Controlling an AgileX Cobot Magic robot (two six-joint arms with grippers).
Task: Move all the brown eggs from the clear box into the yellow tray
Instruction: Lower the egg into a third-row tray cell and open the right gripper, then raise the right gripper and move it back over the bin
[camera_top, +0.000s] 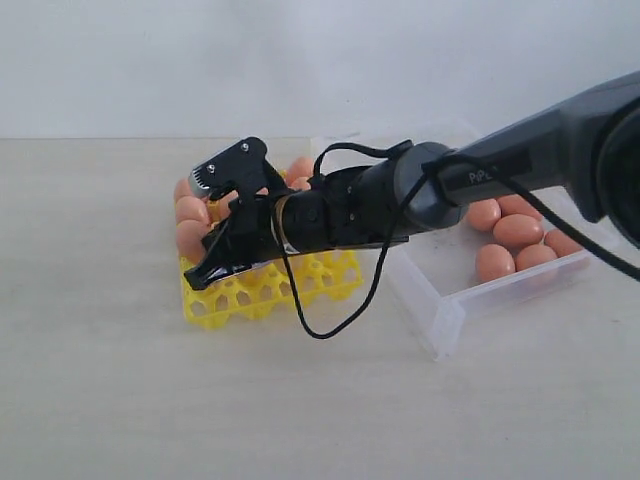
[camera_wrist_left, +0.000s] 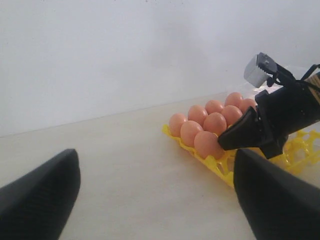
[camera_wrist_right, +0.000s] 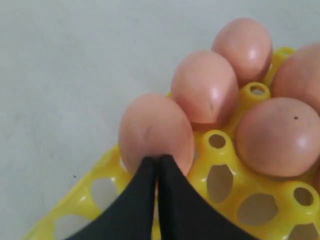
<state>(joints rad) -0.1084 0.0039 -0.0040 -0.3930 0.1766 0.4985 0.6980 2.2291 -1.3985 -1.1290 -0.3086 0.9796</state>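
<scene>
The yellow tray (camera_top: 262, 292) lies left of centre with several brown eggs (camera_top: 191, 212) in its far rows. More brown eggs (camera_top: 516, 232) lie in the clear box (camera_top: 449, 322) on the right. My right gripper (camera_top: 198, 277) reaches across over the tray. In the right wrist view the right gripper (camera_wrist_right: 158, 161) is shut, holding nothing, its tips against an egg (camera_wrist_right: 155, 131) seated in a cup at the tray's edge (camera_wrist_right: 102, 165). The left gripper (camera_wrist_left: 156, 162) is open and empty over bare table beside the tray (camera_wrist_left: 220, 169), and is out of the exterior view.
The right arm (camera_top: 480, 175) and its looping black cable (camera_top: 330, 330) hang over the tray and part of the box. The near rows of tray cups (camera_top: 322, 272) hold no eggs. Pale table surface (camera_top: 120, 400) surrounds both containers.
</scene>
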